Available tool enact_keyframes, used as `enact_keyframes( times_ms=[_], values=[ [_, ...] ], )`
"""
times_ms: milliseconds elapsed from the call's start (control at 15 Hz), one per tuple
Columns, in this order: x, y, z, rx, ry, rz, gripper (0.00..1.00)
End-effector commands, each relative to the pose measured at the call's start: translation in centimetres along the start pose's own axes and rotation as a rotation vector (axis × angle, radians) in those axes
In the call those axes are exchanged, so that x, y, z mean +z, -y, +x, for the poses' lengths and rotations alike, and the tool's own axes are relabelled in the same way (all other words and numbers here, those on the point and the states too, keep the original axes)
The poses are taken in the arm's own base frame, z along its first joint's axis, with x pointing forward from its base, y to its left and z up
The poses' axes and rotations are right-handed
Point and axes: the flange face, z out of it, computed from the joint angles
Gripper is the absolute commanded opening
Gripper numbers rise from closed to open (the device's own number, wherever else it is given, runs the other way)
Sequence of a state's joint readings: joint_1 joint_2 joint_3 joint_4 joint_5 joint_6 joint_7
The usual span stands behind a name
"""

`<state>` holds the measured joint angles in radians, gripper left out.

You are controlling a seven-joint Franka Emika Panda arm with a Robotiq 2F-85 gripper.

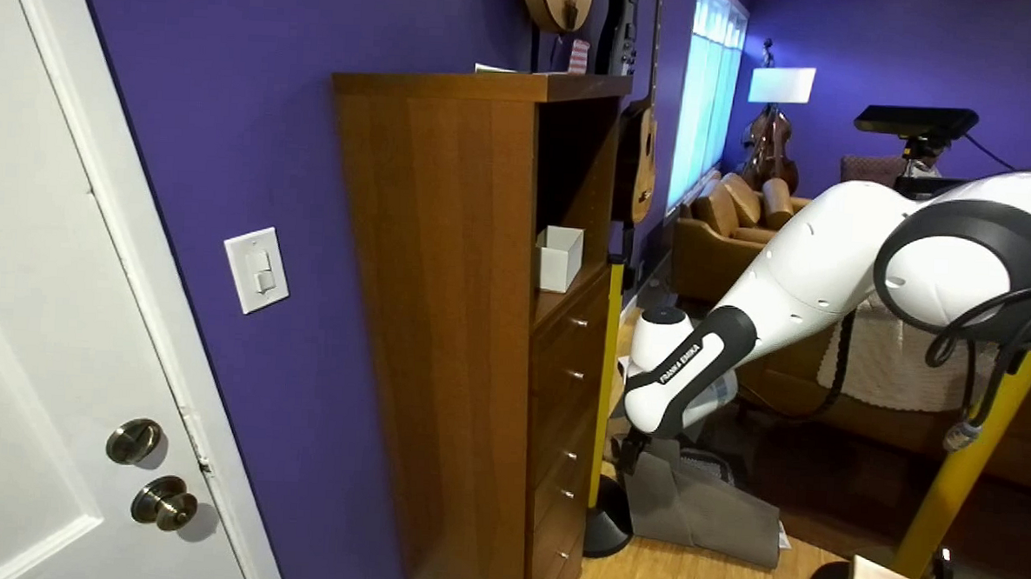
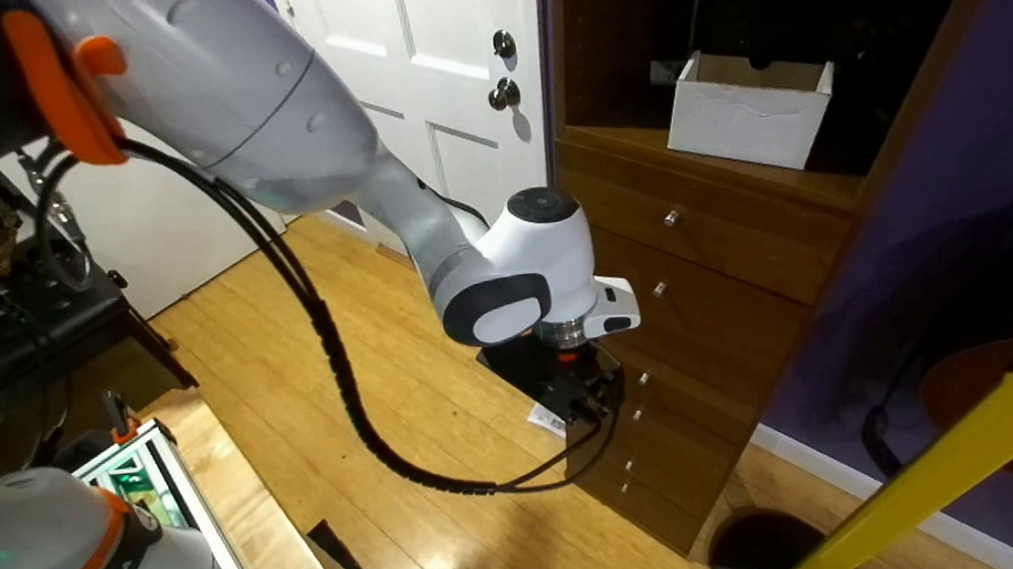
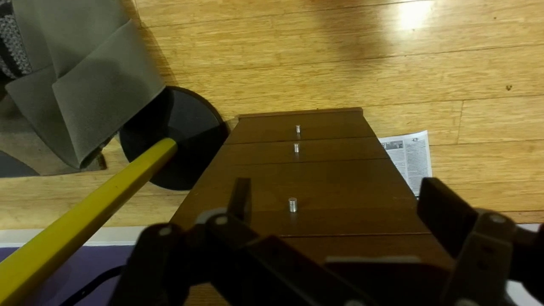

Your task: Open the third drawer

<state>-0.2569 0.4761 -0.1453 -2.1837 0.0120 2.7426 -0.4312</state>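
Observation:
The tall brown cabinet (image 1: pixel 449 321) has a column of closed drawer fronts with small silver knobs. The third drawer from the top (image 1: pixel 560 462) is shut, its front flush with the others; it also shows in an exterior view (image 2: pixel 665 387) with its knob (image 2: pixel 643 378). My gripper (image 3: pixel 337 182) is open and empty, fingers wide apart, pointing almost straight down. In both exterior views the gripper (image 1: pixel 628 455) (image 2: pixel 603 395) hangs in front of the cabinet, near the third drawer's height. A lower drawer's knob (image 3: pixel 293 205) shows between the fingers; the third drawer's knob seems hidden behind the gripper.
A yellow pole (image 2: pixel 943 457) with a round black base (image 3: pixel 187 123) stands beside the cabinet. A grey cloth-like item (image 1: pixel 702 506) and a newspaper sheet (image 3: pixel 408 157) lie on the wooden floor. A white box (image 2: pixel 748 112) sits on the shelf above the drawers.

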Motion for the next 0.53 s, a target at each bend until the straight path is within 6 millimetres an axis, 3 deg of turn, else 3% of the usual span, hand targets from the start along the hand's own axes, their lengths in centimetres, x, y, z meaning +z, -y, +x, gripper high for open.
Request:
enact_keyframes(
  times_ms=[0, 467],
  values=[
    [4.1, -1.9, 2.4, -0.013, -0.003, -0.002, 1.00],
    [8.7, -4.1, 5.3, -0.042, -0.088, -0.001, 1.00]
  ],
)
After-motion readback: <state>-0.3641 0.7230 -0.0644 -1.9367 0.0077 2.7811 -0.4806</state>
